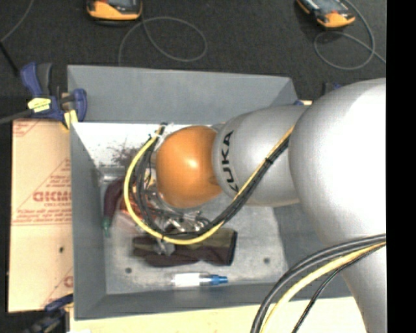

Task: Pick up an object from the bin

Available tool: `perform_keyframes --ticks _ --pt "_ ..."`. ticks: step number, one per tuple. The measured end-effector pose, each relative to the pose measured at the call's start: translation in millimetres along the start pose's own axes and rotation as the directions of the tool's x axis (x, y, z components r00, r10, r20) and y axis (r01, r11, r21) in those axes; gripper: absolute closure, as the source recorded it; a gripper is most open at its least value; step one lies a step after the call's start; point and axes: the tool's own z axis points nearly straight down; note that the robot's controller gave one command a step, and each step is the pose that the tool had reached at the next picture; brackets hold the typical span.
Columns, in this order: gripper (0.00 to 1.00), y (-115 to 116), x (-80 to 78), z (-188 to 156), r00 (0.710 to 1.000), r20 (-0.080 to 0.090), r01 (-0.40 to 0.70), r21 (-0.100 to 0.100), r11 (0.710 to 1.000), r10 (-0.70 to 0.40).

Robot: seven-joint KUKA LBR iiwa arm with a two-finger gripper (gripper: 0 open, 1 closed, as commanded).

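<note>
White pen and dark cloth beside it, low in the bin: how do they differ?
The white pen is slim and straight, with a blue cap; the dark cloth is broad, brownish and crumpled. The pen lies in the open; the cloth's upper left part runs under the arm's yellow cable. Both lie on the bin floor, stretched left to right.

This was a robotics lab or test cell. A large silver KUKA-branded industrial arm point(273, 162), with yellow and black cables point(133, 175) strapped along it, reached into a grey sheet-metal bin point(182, 78). The bin stood on a pale board, with a dark surface point(39, 32) around it strewn with looping thin wires point(172, 39) and orange-and-black handheld devices point(114, 8).
</note>
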Motion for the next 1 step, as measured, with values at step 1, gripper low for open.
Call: perform_keyframes --ticks 1 --pt "1.0 0.1 0.0 0.0 1.0 -0.001 -0.001 -0.001 1.0 0.001"
